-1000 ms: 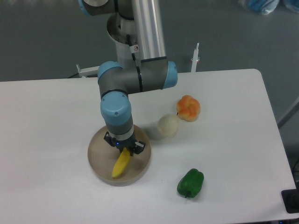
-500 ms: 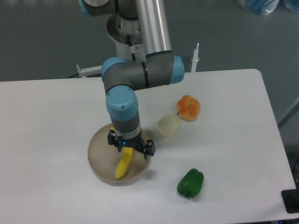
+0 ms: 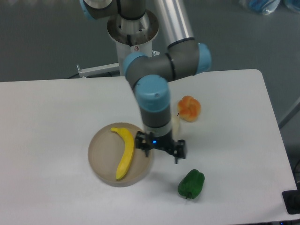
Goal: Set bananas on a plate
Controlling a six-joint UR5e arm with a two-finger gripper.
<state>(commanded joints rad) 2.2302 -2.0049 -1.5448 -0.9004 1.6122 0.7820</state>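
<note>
One banana (image 3: 125,152) left of tool (image 3: 161,149)

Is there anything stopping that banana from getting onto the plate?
Nothing visible does. The banana already lies on the plate, free of the gripper, whose jaws stand open and empty beside the plate's right edge.

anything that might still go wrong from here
The gripper hangs well above the table beside the plate, jaws open and empty; a low sideways sweep might clip the rim and shift the banana lying on it. The green pepper sits just below the gripper and could get knocked.
</note>
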